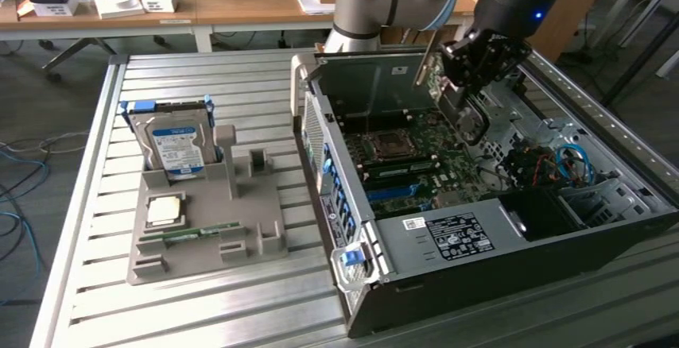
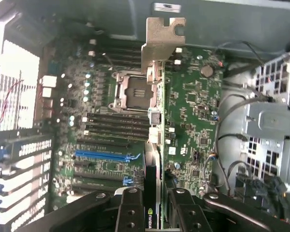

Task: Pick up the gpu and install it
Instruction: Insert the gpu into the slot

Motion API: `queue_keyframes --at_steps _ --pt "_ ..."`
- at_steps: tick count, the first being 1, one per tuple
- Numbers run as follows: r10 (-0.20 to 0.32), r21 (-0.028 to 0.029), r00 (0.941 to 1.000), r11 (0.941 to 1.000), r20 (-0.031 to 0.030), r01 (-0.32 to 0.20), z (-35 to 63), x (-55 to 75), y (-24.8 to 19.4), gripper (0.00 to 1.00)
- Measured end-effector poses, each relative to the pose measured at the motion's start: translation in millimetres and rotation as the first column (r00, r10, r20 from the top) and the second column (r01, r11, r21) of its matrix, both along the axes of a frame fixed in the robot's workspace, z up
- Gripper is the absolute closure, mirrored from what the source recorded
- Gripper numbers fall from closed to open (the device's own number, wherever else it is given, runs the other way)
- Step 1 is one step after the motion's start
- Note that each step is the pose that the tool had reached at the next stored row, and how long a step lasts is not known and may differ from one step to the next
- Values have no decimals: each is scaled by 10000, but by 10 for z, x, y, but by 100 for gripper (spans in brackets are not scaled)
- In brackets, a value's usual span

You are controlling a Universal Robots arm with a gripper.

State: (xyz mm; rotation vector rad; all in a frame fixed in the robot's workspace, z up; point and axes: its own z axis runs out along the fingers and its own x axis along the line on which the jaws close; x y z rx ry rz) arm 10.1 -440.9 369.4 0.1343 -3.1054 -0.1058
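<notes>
My gripper (image 1: 463, 94) hangs over the open computer case (image 1: 456, 241), shut on the gpu (image 1: 468, 119), a dark flat card held on edge above the green motherboard (image 1: 419, 153). In the wrist view the gpu (image 2: 152, 183) runs edge-on between my two black fingers (image 2: 130, 212), and its silver bracket (image 2: 162, 41) points away from the camera. The card floats above the board, over the area beside the CPU socket (image 2: 133, 89) and the black slots. It touches no slot that I can see.
A blue slot (image 2: 106, 155) lies beside the card's line. Cables and a drive cage (image 2: 275, 125) fill the case's other side. On the exterior view's left, a grey holder (image 1: 202, 221) carries a hard drive (image 1: 175, 141), a CPU (image 1: 164, 209) and a memory stick (image 1: 191, 233).
</notes>
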Motion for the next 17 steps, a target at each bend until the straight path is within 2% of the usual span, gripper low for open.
queue_keyframes --at_steps 4,8,13,17 --pt "730 0 9973 9973 0 -730 -2 0 0 74" --pt "1444 -1 9895 9895 0 -1444 -3 0 0 74" --pt "2343 -1 9722 9722 0 -2343 -6 0 0 74" --pt "3047 0 9525 9525 0 -3047 -8 0 0 74"
